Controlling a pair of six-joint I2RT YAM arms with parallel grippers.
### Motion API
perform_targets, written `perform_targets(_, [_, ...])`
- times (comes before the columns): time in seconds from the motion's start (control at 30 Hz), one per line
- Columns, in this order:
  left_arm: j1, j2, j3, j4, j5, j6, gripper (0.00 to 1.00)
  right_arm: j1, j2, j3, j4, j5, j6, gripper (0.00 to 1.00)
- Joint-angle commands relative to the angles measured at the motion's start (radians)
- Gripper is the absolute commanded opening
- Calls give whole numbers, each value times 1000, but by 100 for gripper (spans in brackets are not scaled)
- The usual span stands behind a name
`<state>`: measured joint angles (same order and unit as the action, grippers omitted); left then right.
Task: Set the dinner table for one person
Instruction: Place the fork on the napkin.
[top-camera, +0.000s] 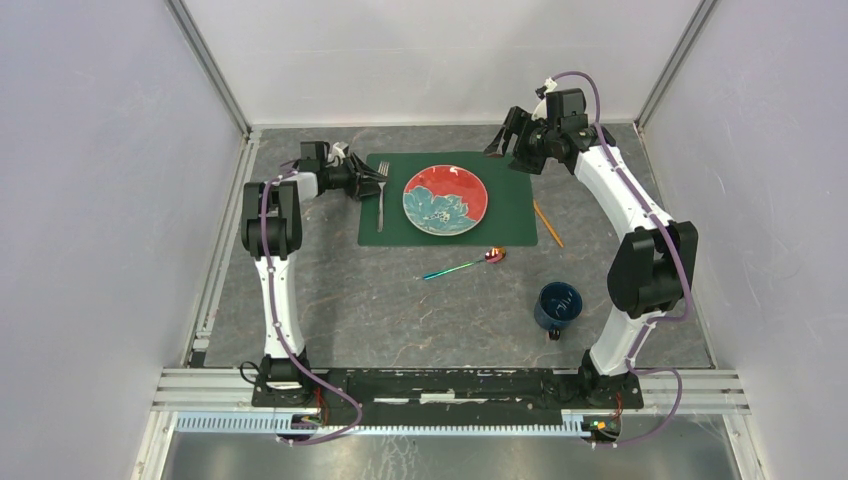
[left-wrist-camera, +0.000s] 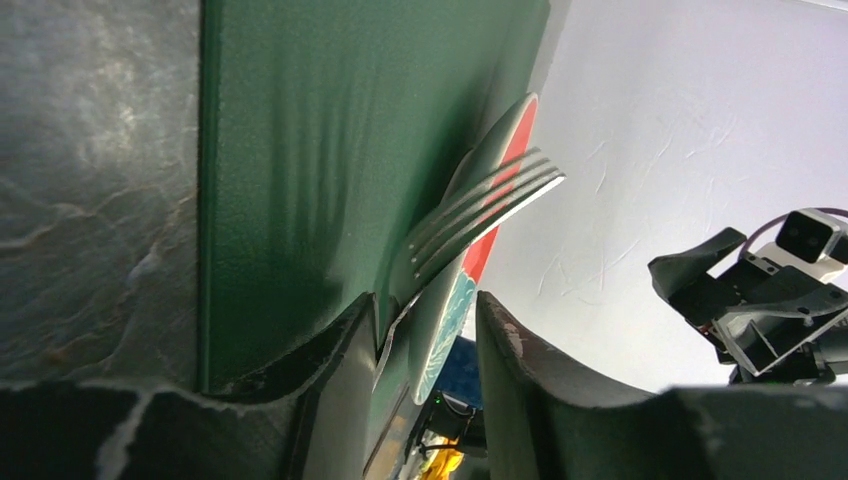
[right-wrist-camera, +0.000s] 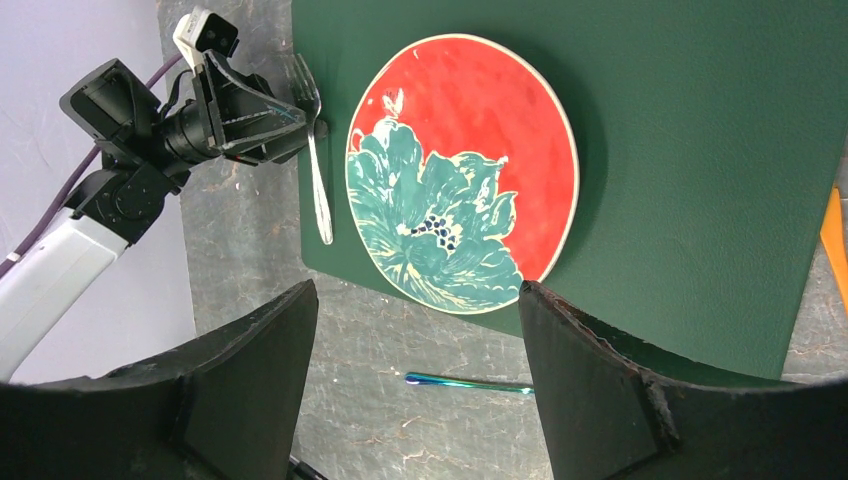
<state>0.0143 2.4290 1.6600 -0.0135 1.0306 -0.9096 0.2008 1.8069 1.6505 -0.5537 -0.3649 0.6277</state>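
The dinner table (top-camera: 340, 300) is dark grey with pale veins. On it lies a green placemat (top-camera: 515, 205) with a red and teal flowered plate (top-camera: 445, 198) in its middle. A silver fork (top-camera: 381, 200) lies on the mat left of the plate. My left gripper (top-camera: 370, 178) is low at the fork's tine end, jaws open on either side of it; in the left wrist view (left-wrist-camera: 425, 300) the fork (left-wrist-camera: 485, 215) rests near one finger. My right gripper (top-camera: 505, 135) is open and empty above the mat's back right corner. In the right wrist view (right-wrist-camera: 415, 290) it looks down on the plate (right-wrist-camera: 460, 170).
An iridescent spoon (top-camera: 465, 265) lies on the table in front of the mat. A dark blue mug (top-camera: 557, 305) stands at the front right. A thin orange stick (top-camera: 547, 223) lies just right of the mat. White walls close in the table on three sides.
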Motion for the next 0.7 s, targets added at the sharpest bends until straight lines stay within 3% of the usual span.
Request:
perform_targets(0.0, [1, 15, 53, -83, -11, 102, 49, -5, -40, -4, 33, 5, 6, 80])
perform_targets(0.3, [0, 16, 108, -198, -50, 170, 50, -4, -47, -5, 31, 8, 5, 80])
perform_targets(0.53, [-3, 43, 255, -424, -152, 305, 49, -4, -58, -17, 26, 15, 0, 80])
perform_targets(0.67, [-4, 63, 313, -467, -177, 318, 49, -5, -61, -21, 27, 15, -2, 80])
